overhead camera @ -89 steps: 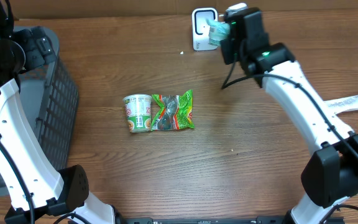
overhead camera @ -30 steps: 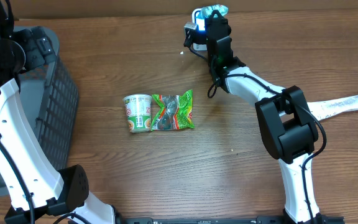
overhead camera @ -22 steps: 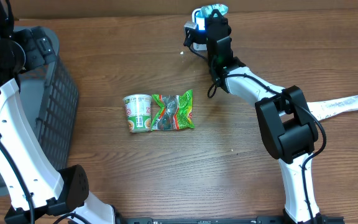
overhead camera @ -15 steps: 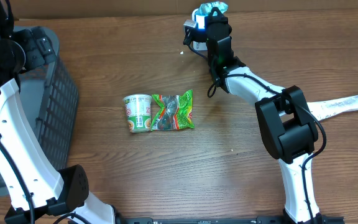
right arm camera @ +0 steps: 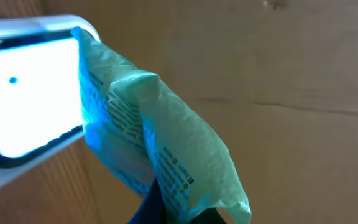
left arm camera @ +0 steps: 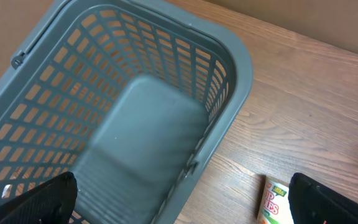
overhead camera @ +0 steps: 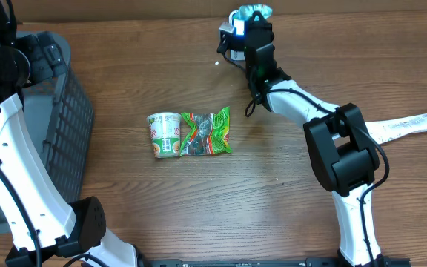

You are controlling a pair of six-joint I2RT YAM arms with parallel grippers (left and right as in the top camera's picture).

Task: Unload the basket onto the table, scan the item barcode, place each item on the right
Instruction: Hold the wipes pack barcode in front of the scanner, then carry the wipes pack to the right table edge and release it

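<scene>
Swung over, right gripper (overhead camera: 245,20) holds one packet (right arm camera: 160,143) at one scanner (right arm camera: 23,87).

The table (overhead camera: 124,215) under me is dark brown wood, evenly lit; past its far edge stands a tan panel (right arm camera: 291,62).

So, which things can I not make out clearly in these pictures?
- Pale green packet: no barcode to be found. Right wrist view, print blurred; overhead, too small.
- Scanner: cut off by the left edge in the right wrist view; overhead, the right gripper covers most of it.
- Cup noodle: cut off by the bottom edge in the left wrist view.
</scene>
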